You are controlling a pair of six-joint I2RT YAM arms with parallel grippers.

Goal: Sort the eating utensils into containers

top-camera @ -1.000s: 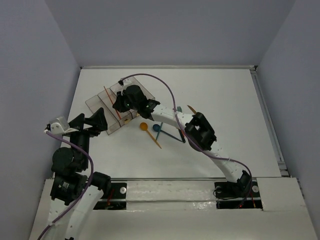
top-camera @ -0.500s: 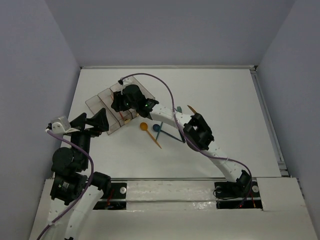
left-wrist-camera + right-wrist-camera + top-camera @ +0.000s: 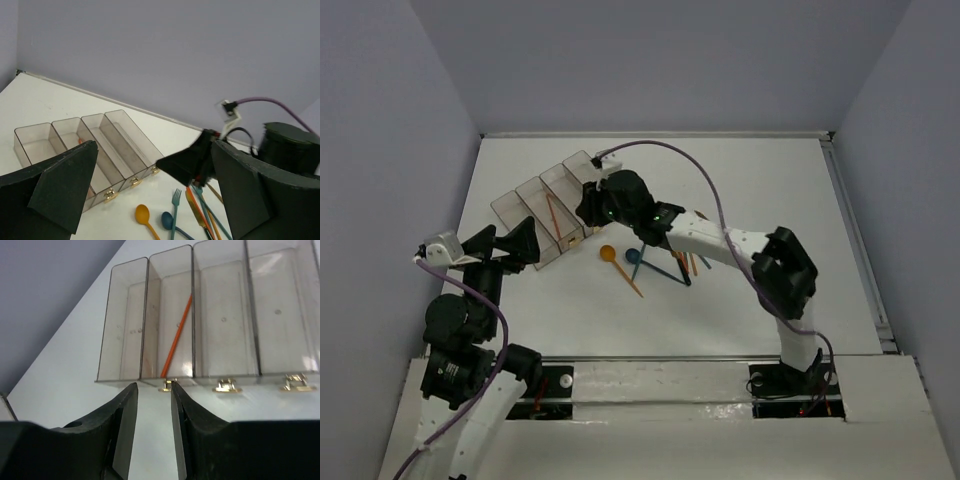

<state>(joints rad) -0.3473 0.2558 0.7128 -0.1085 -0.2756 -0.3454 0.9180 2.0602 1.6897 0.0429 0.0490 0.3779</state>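
The containers (image 3: 525,200), four joined smoky-clear bins, lie at the left middle of the table. A thin orange utensil (image 3: 555,212) lies in one of the middle bins; in the right wrist view (image 3: 177,335) it is in the second bin from the left. My right gripper (image 3: 588,212) is open and empty, just off the near ends of the containers (image 3: 220,315); its opening (image 3: 154,390) faces a gold clasp. An orange spoon (image 3: 608,253), a blue spoon (image 3: 633,256) and several more utensils (image 3: 665,265) lie on the table. My left gripper (image 3: 510,243) is open and empty near the containers' front left corner.
In the left wrist view my left gripper (image 3: 155,150) is wide open, looking over the containers (image 3: 115,145), the orange spoon (image 3: 142,215), the blue spoon (image 3: 167,219), a teal fork (image 3: 175,200) and the right gripper (image 3: 190,162). Grey walls enclose the table.
My right gripper has drawn back to the right, from over the bins to just off their near ends. The orange utensil lies free in its bin. The left arm has not moved.
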